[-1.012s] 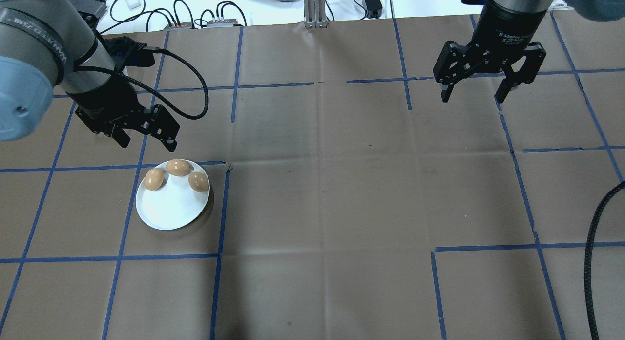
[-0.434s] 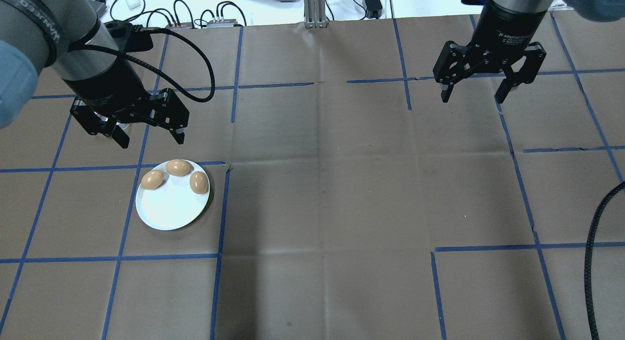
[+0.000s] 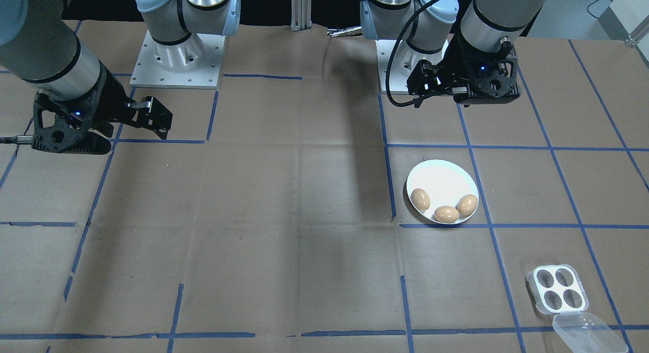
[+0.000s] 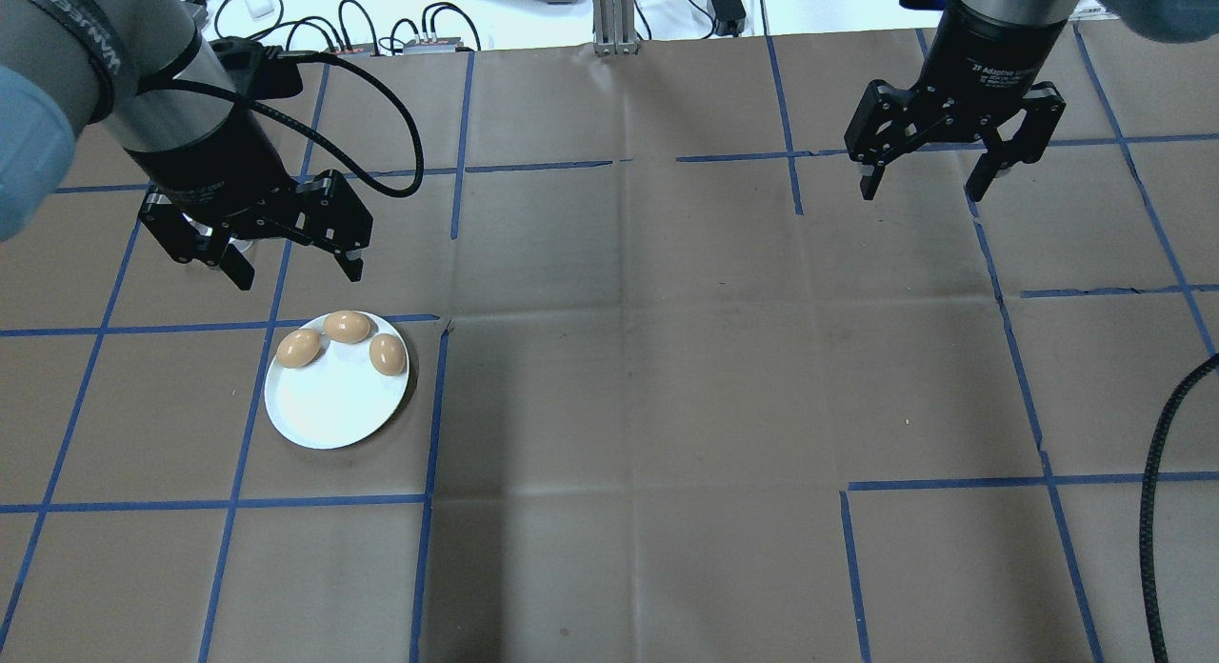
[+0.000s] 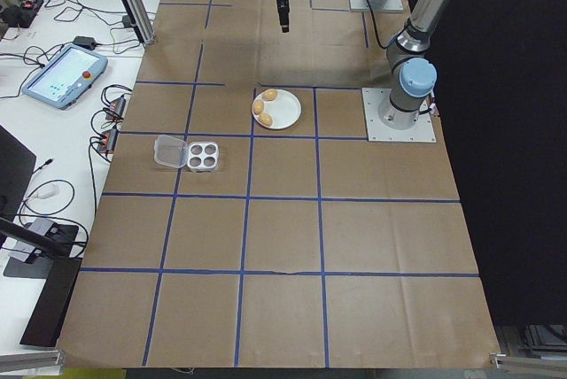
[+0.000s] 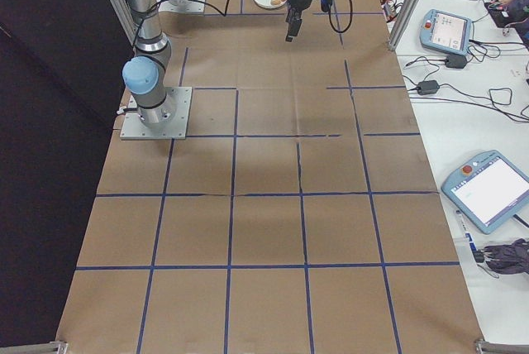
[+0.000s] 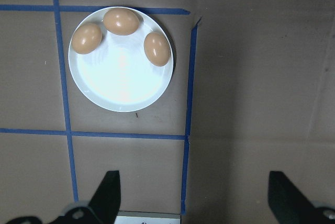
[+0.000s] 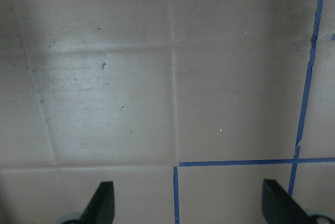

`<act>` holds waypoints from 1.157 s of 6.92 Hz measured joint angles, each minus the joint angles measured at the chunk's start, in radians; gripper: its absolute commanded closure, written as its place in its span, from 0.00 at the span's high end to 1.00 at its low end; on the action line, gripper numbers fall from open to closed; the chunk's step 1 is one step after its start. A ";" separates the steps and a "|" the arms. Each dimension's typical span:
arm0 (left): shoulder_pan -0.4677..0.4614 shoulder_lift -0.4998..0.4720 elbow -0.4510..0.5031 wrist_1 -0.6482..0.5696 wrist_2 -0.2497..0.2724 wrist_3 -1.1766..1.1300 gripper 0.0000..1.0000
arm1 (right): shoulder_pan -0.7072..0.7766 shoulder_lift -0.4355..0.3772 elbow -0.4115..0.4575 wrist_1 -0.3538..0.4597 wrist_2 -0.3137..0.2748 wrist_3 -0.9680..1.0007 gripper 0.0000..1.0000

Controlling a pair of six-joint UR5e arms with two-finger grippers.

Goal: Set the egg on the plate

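I count three brown eggs (image 4: 348, 327) lying on the white plate (image 4: 333, 415), bunched along the rim farthest from the robot's base, none touching another as far as I can tell; the plate sits toward the bench's (image 4: 629, 377) left end, tucked into a corner of the blue tape grid (image 4: 433, 406). The four-hole egg tray (image 3: 556, 288) near the operators' edge shows every hole empty, its clear lid (image 3: 588, 333) open beside it, so I judge the placing step done and my left tool (image 4: 286, 263) in its retreat. That tool hangs above the bench, just robot-side of the plate, jaws wide and holding nothing. The right tool (image 4: 952, 172) hovers over the far right of the bench, also wide and empty. Next I'd only clear the left arm away, unless another egg lies out of view. Against a second ago, the left tool has lifted and swung squarer, off the plate's edge; eggs, plate and right tool haven't moved.
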State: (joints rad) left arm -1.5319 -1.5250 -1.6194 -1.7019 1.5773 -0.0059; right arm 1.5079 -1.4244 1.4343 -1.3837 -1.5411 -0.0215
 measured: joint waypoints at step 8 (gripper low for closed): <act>0.004 -0.019 -0.002 -0.001 -0.001 0.000 1.00 | 0.000 0.000 0.000 0.000 0.001 0.000 1.00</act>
State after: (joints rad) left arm -1.5279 -1.5441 -1.6215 -1.7029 1.5760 -0.0061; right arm 1.5079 -1.4245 1.4343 -1.3837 -1.5405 -0.0215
